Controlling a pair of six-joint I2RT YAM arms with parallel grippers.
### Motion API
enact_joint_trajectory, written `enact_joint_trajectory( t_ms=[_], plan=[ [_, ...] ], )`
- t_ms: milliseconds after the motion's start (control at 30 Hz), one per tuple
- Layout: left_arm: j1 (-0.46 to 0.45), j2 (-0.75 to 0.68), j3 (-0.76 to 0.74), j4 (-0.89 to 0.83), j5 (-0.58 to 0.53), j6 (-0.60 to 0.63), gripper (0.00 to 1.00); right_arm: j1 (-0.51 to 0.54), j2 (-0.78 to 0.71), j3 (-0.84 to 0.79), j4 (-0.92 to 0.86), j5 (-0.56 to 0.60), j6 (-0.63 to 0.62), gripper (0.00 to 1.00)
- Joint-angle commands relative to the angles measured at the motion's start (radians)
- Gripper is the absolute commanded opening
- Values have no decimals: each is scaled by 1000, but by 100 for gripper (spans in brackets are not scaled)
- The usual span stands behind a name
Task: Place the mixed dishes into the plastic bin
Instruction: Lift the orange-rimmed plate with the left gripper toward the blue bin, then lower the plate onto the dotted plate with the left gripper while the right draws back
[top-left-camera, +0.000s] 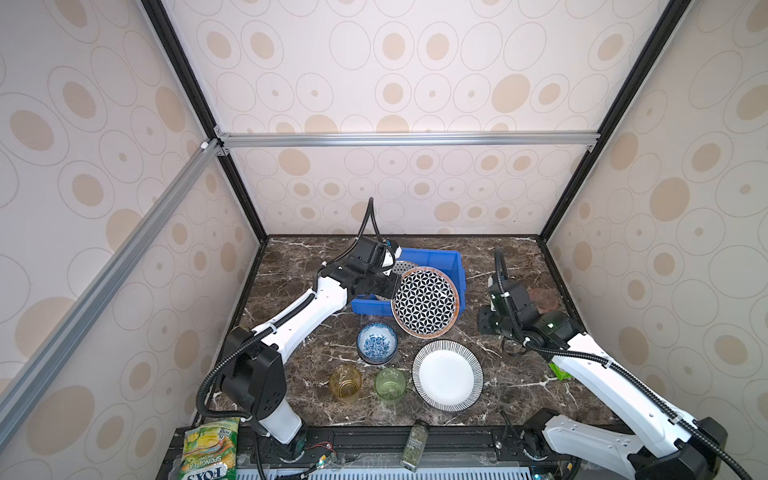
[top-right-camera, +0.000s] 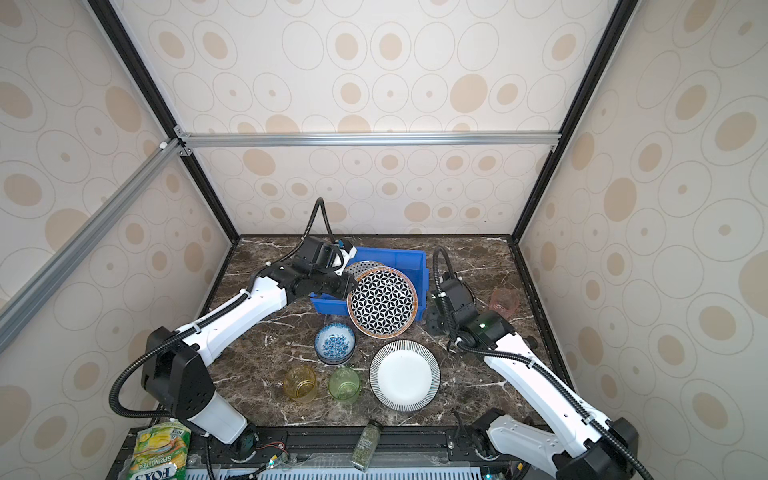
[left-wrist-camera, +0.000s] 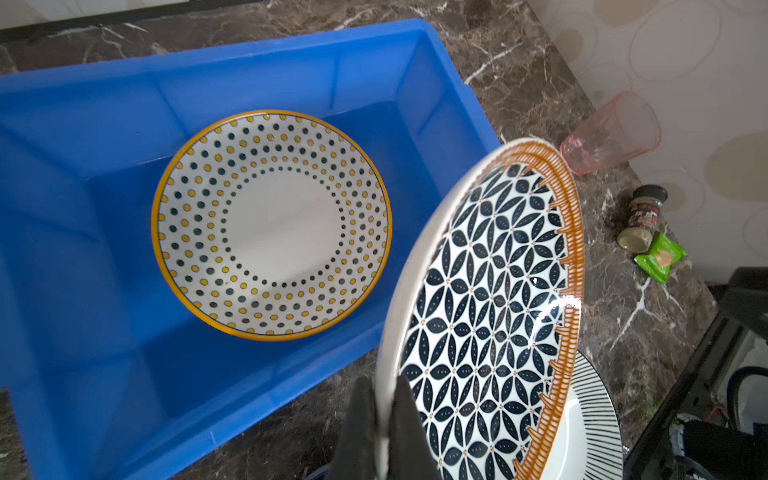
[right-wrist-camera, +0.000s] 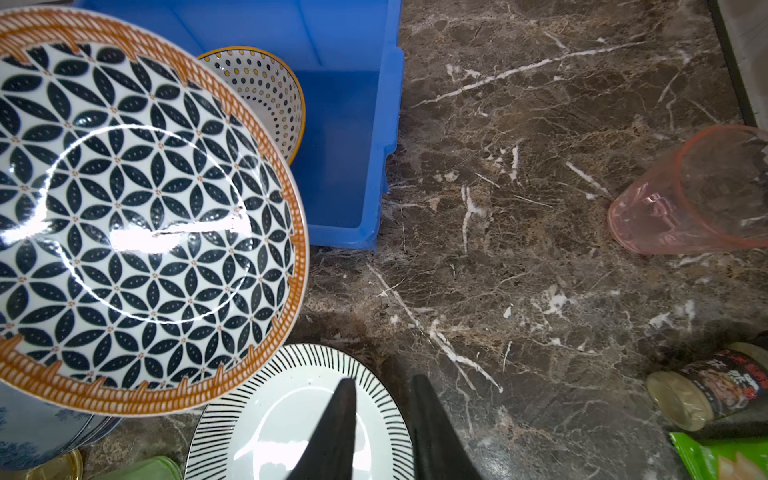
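Left hand (left-wrist-camera: 384, 419) clenched on the rim of the geometric plate (top-left-camera: 424, 302), tilted over the bin (top-left-camera: 432, 255) at its front-right corner; its floor lies toward the worktop (top-left-camera: 519, 374) back edge; right hand (right-wrist-camera: 382, 380) parted, empty

Your bright blue rectangular plastic bin (left-wrist-camera: 83, 124) sits on a dark brown marble bench (right-wrist-camera: 540, 208) veined in white. Inside the bin you see a round white dotted plate (left-wrist-camera: 270, 224), ringed with yellow and teal dots and edged in yellow. Over the bin's front corner, a round ceramic petal-lattice plate (top-left-camera: 426, 301) shows black petals on white inside an orange hatched rim. In front of the bin are a round white plate with black rim stripes (top-left-camera: 447, 375), a small blue floral bowl (top-left-camera: 377, 343), a yellow glass tumbler (top-left-camera: 345, 382) and a green glass tumbler (top-left-camera: 390, 384).
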Motion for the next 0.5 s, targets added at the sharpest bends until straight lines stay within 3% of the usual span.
enact_joint_trajectory(
  t_ms=[0, 467],
  plan=[
    [33, -13, 83, 153, 47, -45, 0, 3, 22, 34, 5, -7, -12, 27],
    [188, 100, 160, 242, 135, -91, 0, -12, 139, 109, 35, -29, -36, 26]
  ],
)
